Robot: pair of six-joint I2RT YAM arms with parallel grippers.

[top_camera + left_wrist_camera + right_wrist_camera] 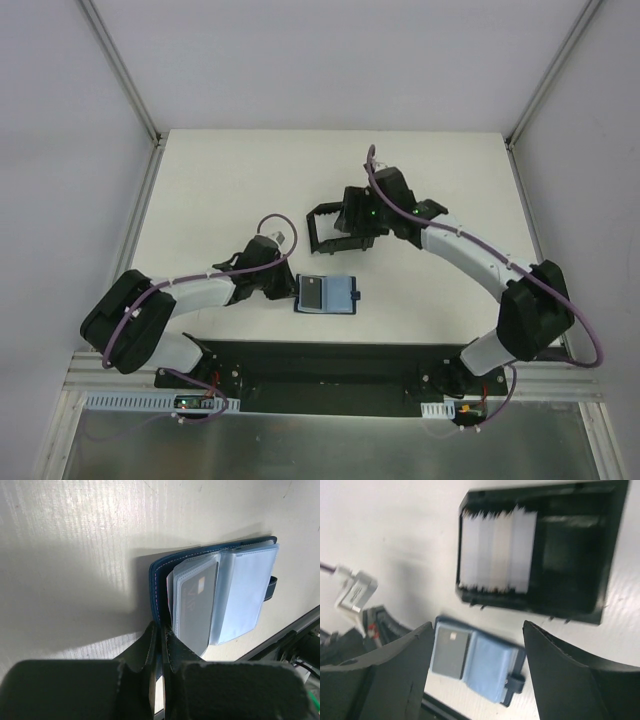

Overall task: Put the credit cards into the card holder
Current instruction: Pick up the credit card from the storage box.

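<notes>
One card holder [239, 582] edge sits clenched in the left gripper [161, 631]; the right gripper [479, 628] hangs released.

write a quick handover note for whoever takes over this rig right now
Left gripper: shut on the navy cover edge of the card holder.
Right gripper: open, empty, over the black tray.
Holder: lies open on the near side of the tray, with one grey card in a clear sleeve.
Remaining cards: standing in a row in the tray.
Done: one card sleeved.
Left: move the tray's cards into the holder.
</notes>
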